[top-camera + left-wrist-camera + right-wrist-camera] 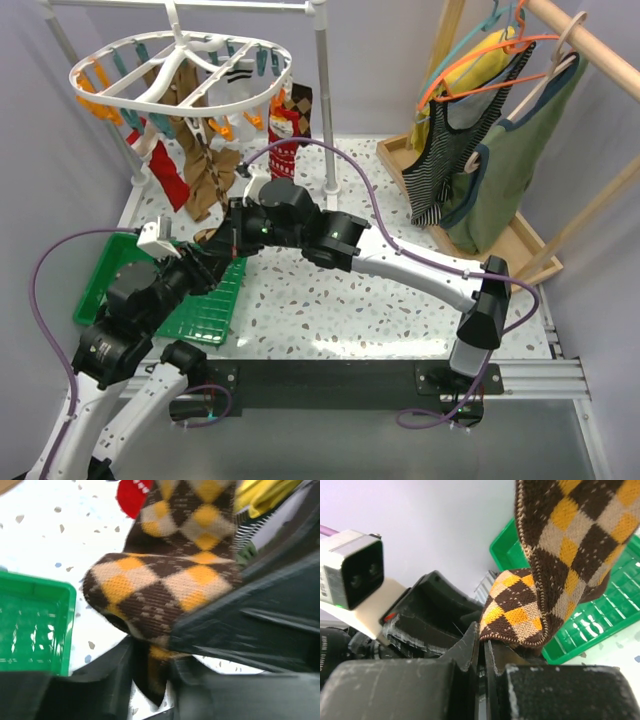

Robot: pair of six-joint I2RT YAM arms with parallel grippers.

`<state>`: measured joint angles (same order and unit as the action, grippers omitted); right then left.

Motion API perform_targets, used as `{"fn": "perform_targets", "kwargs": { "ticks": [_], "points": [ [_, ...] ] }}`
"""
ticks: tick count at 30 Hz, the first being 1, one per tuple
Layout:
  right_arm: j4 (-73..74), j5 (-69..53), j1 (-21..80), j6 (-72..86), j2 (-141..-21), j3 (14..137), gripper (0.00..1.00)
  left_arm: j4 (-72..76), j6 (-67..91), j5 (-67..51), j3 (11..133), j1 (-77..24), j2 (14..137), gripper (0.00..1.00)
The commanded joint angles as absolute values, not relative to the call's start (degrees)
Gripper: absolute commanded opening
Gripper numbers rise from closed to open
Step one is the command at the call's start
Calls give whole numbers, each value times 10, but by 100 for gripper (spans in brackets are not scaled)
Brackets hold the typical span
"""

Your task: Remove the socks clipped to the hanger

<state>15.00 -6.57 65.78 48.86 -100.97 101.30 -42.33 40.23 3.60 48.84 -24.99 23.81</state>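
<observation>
The white oval hanger (180, 62) hangs at the top left with several socks clipped to it: a red one (166, 178), long tan-brown ones (205, 165) and a white striped one (236, 82). A brown-and-yellow argyle sock (165, 575) hangs down between my two grippers. My left gripper (155, 665) is closing on its lower end. My right gripper (482, 637) is shut, with the sock's folded edge (517, 612) pinched at its fingertips. In the top view both grippers meet below the hanger, the left (208, 262) just under the right (232, 238).
A green basket (110, 270) lies on the table at the left, beside the grippers; it also shows in the left wrist view (30, 625). The rack's white pole (325, 110) stands behind. At the right, a striped tank top (450, 150) and a green garment (515, 165) hang on a wooden rail.
</observation>
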Motion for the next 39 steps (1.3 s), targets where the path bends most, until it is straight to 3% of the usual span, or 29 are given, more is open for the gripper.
{"fn": "perform_targets", "kwargs": {
  "ticks": [1, 3, 7, 8, 13, 23, 39],
  "points": [
    [128, -69, 671, 492, -976, 1002, 2, -369, 392, 42, 483, -249, 213, 17],
    [134, -62, 671, 483, -977, 1003, 9, -378, 392, 42, 490, -250, 212, 0],
    [204, -33, 671, 437, -985, 1042, 23, -380, 390, 17, 488, -250, 215, 0],
    [227, -19, 671, 405, -990, 1070, 34, -379, 394, 11, 485, -250, 217, 0],
    [374, 98, 671, 296, -1011, 1171, 64, -349, 404, -61, 468, -250, 242, 0],
    [409, 231, 665, 120, -1061, 1303, 67, -321, 427, -68, 423, -249, 255, 0],
    [236, 242, 664, 52, -1146, 1400, 65, -349, 425, -122, 454, -250, 244, 0]
  ]
}}
